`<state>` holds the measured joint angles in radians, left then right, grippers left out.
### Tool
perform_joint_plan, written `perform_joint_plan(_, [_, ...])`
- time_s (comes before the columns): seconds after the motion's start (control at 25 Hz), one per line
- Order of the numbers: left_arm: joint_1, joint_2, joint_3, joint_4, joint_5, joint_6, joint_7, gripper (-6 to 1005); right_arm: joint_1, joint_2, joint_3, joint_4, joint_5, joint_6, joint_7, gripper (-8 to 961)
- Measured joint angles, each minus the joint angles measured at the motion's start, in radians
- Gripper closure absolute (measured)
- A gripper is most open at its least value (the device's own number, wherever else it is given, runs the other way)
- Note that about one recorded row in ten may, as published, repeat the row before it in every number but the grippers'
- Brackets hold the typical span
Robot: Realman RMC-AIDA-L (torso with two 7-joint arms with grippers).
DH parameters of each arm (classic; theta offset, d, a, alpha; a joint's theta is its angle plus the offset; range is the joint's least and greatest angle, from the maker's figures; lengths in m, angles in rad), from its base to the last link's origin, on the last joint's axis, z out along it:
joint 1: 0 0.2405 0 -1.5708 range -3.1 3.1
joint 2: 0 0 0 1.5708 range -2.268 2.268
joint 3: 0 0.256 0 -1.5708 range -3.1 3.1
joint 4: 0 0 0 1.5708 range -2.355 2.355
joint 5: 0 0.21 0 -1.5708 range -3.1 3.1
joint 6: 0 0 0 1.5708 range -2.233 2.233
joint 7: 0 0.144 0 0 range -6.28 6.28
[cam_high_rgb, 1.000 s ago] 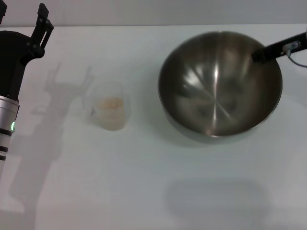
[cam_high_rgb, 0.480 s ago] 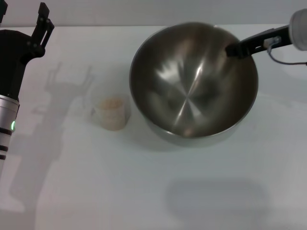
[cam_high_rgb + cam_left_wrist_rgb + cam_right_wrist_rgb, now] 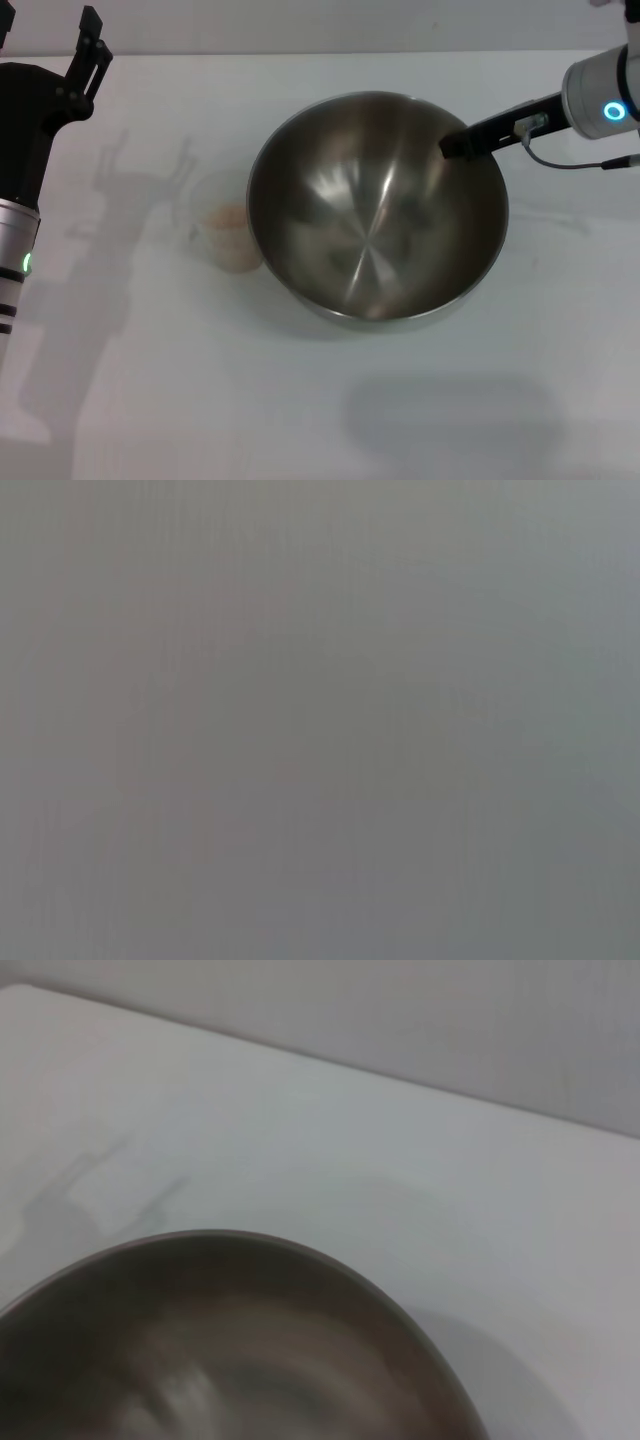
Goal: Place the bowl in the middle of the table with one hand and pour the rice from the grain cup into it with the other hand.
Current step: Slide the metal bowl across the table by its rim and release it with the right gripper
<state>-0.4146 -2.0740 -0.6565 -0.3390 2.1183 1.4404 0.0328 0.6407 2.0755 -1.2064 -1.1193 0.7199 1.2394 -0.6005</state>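
Note:
The shiny steel bowl [image 3: 375,215] sits near the middle of the white table [image 3: 300,400], slightly tilted. My right gripper [image 3: 455,145] reaches in from the right and is shut on the bowl's far right rim. The bowl's rim and inside also show in the right wrist view [image 3: 230,1350]. The frosted grain cup [image 3: 225,238] stands just left of the bowl, partly hidden by its rim, with pale rice [image 3: 228,217] inside. My left gripper [image 3: 45,28] is open and empty, raised at the far left, apart from the cup. The left wrist view shows only plain grey.
The table's far edge [image 3: 300,52] runs along the top of the head view. A grey wall [image 3: 450,1020] lies behind the table. The left arm's black and silver body [image 3: 25,170] stands along the left edge.
My right gripper has dragged the bowl leftward and a little nearer, from the right side to near the table's middle, up beside the cup. The left arm has not moved.

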Motion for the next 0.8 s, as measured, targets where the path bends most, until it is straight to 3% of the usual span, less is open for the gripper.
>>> perform_joint_plan(0.8, [0.011, 0.0, 0.01, -0.004, 0.0, 0.0, -0.003, 242, 0.021, -0.002, -0.002, 0.068, -0.015, -0.003, 0.021, 937])
